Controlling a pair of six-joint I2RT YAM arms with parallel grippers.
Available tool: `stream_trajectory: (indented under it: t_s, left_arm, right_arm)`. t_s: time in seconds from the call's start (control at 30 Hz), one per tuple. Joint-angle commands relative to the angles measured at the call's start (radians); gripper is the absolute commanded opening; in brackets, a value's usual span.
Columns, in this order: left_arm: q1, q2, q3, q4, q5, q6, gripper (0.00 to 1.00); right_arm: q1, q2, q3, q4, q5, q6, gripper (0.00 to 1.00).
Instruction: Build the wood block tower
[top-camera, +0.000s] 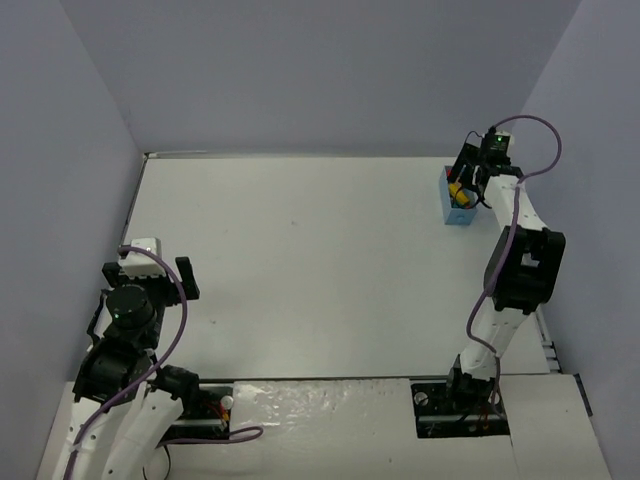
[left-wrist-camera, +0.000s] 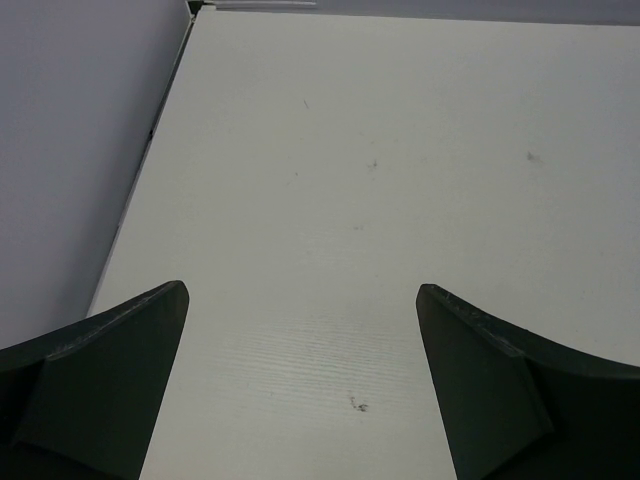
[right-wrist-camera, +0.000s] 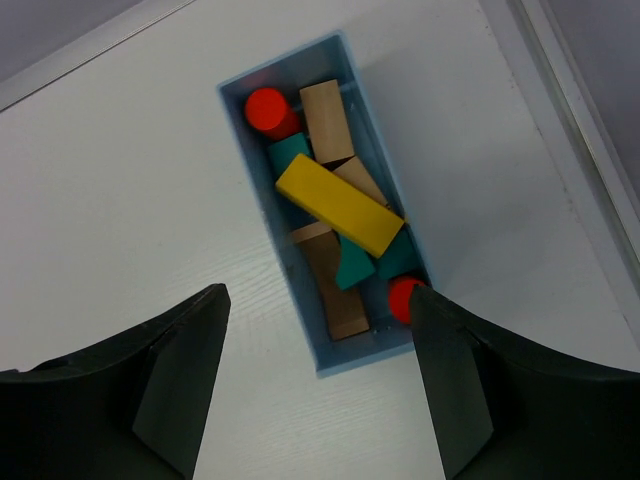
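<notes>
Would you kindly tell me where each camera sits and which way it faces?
Top external: above and behind, looking down on the table; left arm and right arm show.
Left wrist: on the left hand, facing the table; its fingers show.
Right wrist: on the right hand, looking down into the blue bin; its fingers show.
Shared: top external and right wrist both see the bin.

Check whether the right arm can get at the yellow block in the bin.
Probably yes: the right claw hangs open above the bin, and the yellow block lies on top, uncovered.
</notes>
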Motion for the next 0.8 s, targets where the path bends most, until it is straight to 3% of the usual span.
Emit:
stream_trajectory:
  t_s: [0.0, 0.53, 0.73, 0.77]
  left_arm:
    - [-0.017, -0.004, 0.01, 0.079, -0.012, -0.006, 0.97]
    - [-0.04, 0.005, 0.01, 0.082, 0.001, -0.002, 0.97]
    - [-0.042, 0.013, 0.012, 0.084, 0.017, 0.002, 0.97]
    - [-0.042, 0.016, 0.012, 0.085, 0.031, 0.003, 0.97]
  right_arm:
    - [-0.021, 0.054, 0.104, 0.033, -0.003, -0.093, 0.67]
    - [-0.084, 0.236, 0.201, 0.036, 0.0, -0.239, 0.42]
    - [-0.085, 0.271, 0.235, 0.036, -0.012, -0.304, 0.23]
    - [-0.085, 0.276, 0.243, 0.036, -0.022, -0.313, 0.13]
